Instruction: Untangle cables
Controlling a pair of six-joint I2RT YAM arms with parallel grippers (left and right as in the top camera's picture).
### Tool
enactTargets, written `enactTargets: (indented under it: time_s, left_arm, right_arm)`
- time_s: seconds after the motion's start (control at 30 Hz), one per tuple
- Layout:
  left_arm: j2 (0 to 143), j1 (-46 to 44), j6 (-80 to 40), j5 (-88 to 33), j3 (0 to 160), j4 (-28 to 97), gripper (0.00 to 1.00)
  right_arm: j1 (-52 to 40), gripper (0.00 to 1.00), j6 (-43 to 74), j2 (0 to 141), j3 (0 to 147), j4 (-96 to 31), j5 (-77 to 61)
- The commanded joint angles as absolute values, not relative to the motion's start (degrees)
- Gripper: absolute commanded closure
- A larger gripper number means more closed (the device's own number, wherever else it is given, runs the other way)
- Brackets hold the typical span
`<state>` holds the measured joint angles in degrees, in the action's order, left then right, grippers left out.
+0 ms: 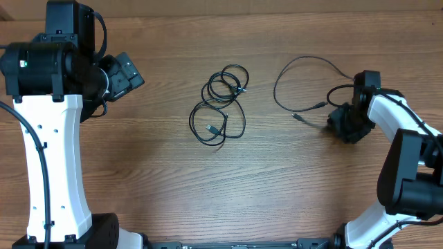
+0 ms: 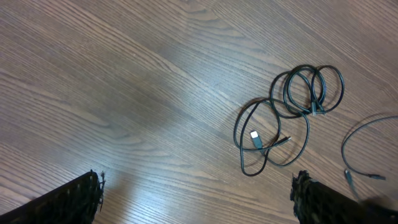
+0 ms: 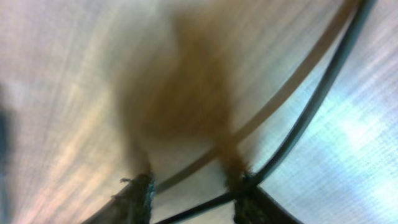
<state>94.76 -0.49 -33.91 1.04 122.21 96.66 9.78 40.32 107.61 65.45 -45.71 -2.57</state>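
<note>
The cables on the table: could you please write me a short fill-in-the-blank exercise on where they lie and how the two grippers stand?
1. The coiled bundle lies near the ___ of the table.
2. The loose cable lies apart from it, beside the ___ gripper.
3. The left gripper has its jaws wide ___, with nothing between them.
4. The right gripper is low over the table, a thin black ___ running by its fingers.
Missing words: middle; right; open; cable.

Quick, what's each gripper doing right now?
Left gripper: open, empty.
Right gripper: partly open, straddling a cable, not clamped.
</note>
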Motion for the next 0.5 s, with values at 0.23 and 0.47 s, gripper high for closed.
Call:
enactTargets:
  time_s: [0.23, 0.47]
  left_arm:
    - [95.1, -0.4, -32.8, 1.0, 121.9, 96.8, 0.00]
    - [95.1, -0.4, -32.8, 1.0, 121.9, 96.8, 0.00]
  right_arm:
    - [12.5, 0.93, 32.5, 108.4, 72.1, -36.7, -2.5]
    - [17.6, 0.96, 28.3, 108.4, 91.7, -46.1, -2.6]
